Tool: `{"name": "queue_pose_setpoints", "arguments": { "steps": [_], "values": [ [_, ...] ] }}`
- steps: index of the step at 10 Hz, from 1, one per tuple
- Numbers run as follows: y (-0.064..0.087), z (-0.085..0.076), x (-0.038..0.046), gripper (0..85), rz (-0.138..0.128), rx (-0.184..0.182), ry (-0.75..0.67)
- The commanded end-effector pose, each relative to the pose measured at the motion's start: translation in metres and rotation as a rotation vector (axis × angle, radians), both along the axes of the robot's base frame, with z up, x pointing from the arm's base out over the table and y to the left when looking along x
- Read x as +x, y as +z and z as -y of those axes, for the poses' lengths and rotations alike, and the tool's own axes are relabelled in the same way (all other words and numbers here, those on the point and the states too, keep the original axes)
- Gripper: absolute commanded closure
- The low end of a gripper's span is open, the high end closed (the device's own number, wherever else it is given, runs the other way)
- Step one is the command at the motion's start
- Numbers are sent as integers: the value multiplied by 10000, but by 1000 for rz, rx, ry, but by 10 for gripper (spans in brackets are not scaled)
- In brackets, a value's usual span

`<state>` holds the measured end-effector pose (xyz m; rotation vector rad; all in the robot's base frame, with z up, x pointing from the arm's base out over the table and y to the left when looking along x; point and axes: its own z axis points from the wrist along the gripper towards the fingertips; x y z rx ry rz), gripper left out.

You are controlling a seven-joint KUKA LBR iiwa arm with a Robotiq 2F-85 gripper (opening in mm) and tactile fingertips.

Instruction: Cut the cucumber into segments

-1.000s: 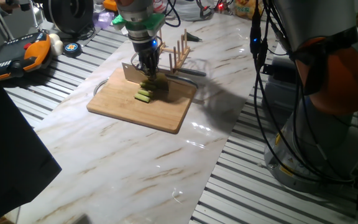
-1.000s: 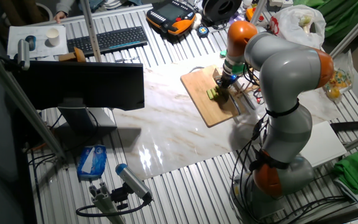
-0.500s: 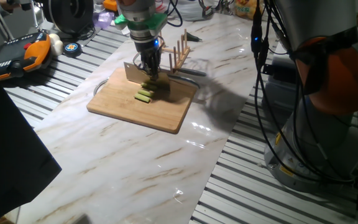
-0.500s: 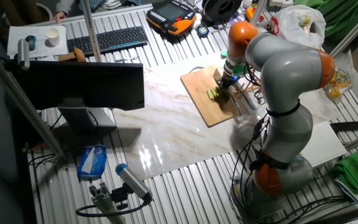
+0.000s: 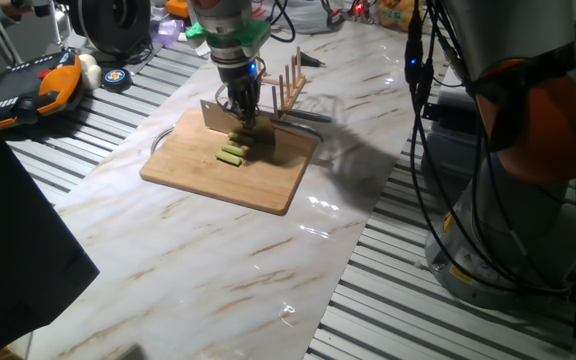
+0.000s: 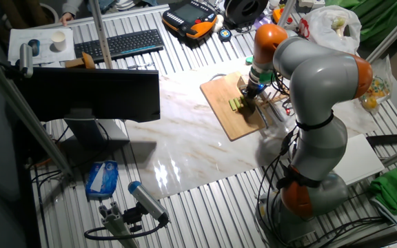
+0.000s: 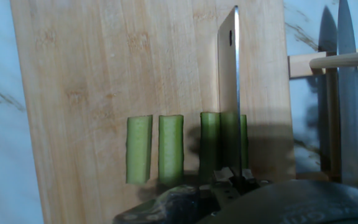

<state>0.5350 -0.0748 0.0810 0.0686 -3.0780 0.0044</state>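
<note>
We are holding the knife (image 7: 229, 93) pinched in the gripper (image 7: 232, 182), blade edge-on over the cucumber (image 7: 222, 144); two segments (image 7: 139, 149) are lying left of the jaws on the board (image 7: 92, 81).

In the hand view, a wooden board (image 7: 135, 74) fills the frame's centre and left. A knife blade (image 7: 229, 93) runs edge-on from the bottom centre toward the top. 2 segments (image 7: 155, 149) lie apart left of the blade; the cucumber (image 7: 210, 146) sits under the blade in shadow. 1 more blade stands at the right edge.
</note>
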Motion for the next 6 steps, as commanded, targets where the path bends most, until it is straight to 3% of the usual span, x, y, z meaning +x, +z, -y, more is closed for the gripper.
{"name": "queue_pose_setpoints", "arguments": {
  "steps": [1, 6],
  "values": [
    [5, -2, -1, 843, 0, 0, 0],
    [24, -5, -1, 843, 3, -2, -3]
  ]
}}
